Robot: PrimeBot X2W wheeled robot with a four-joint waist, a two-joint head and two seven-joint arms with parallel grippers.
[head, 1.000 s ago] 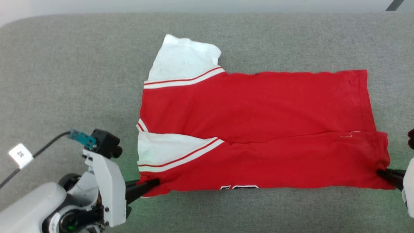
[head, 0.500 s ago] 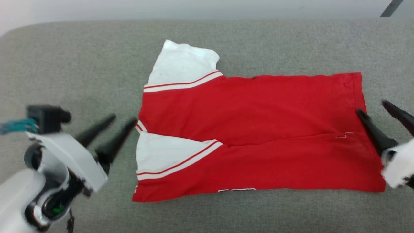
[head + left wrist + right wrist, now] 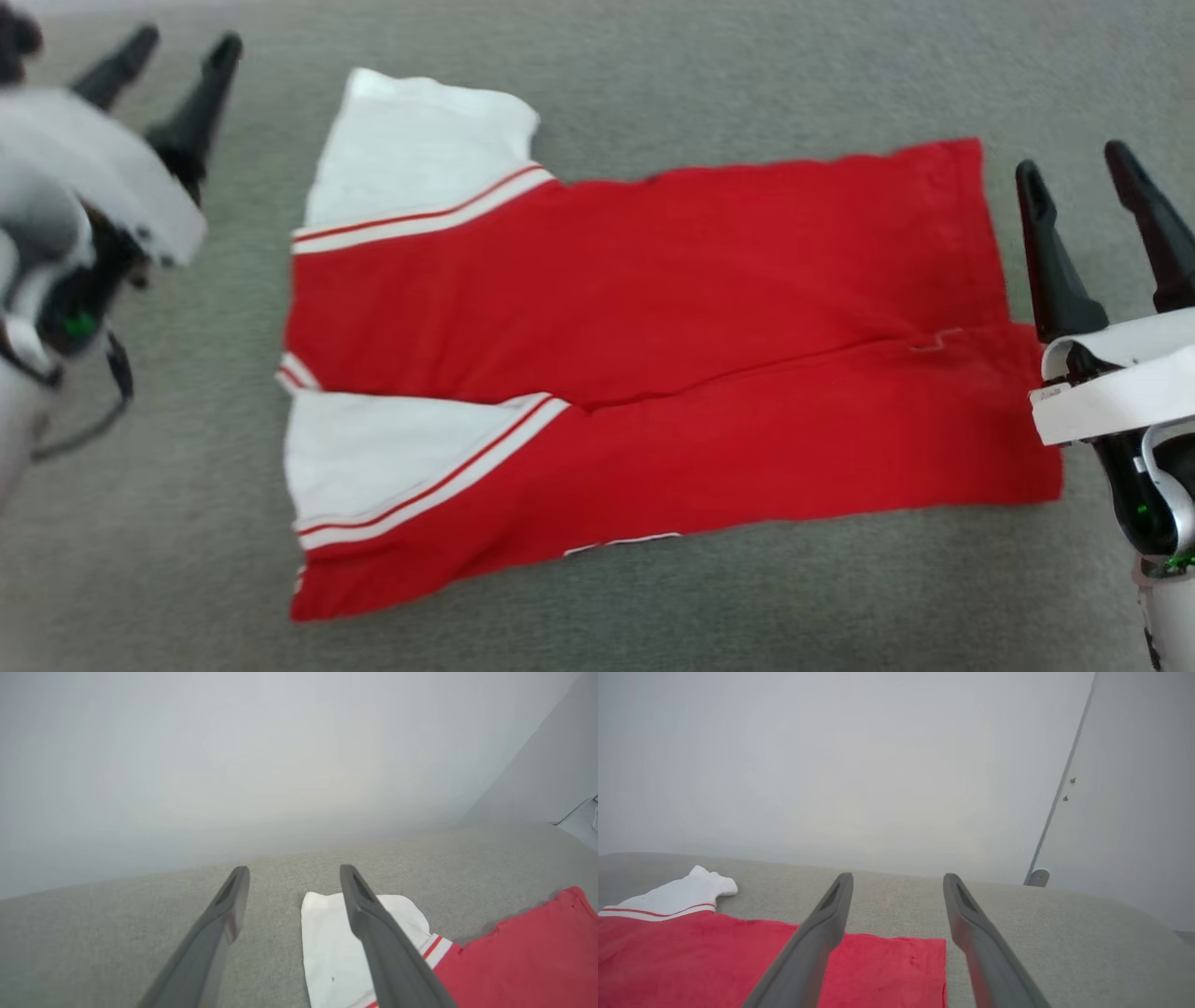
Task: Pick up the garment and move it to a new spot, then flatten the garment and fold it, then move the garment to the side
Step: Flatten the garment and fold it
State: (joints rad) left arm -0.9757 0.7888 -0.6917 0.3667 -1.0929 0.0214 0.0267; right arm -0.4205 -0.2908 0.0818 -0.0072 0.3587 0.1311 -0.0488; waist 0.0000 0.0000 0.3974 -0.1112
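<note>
Head view: red jersey point(image 3: 653, 355), flat on a grey padded surface point(image 3: 747, 56) between the grippers. Its long axis runs gripper to gripper, white sleeves toward the left gripper point(image 3: 185, 42), hem just beside the right gripper point(image 3: 1072, 163). Near edge apparently folded inward; blur hampers this. Both grippers spread and empty, probably flanking the short ends for the next fold. Left wrist view: fingers parted, white sleeve point(image 3: 327, 942) beneath one. Right wrist view: fingers parted, the jersey's point(image 3: 887, 970) hem corner below them.

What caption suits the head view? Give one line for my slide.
Red-and-white garment lies partly folded on the grey surface, open left hand and open right hand at either end.
</note>
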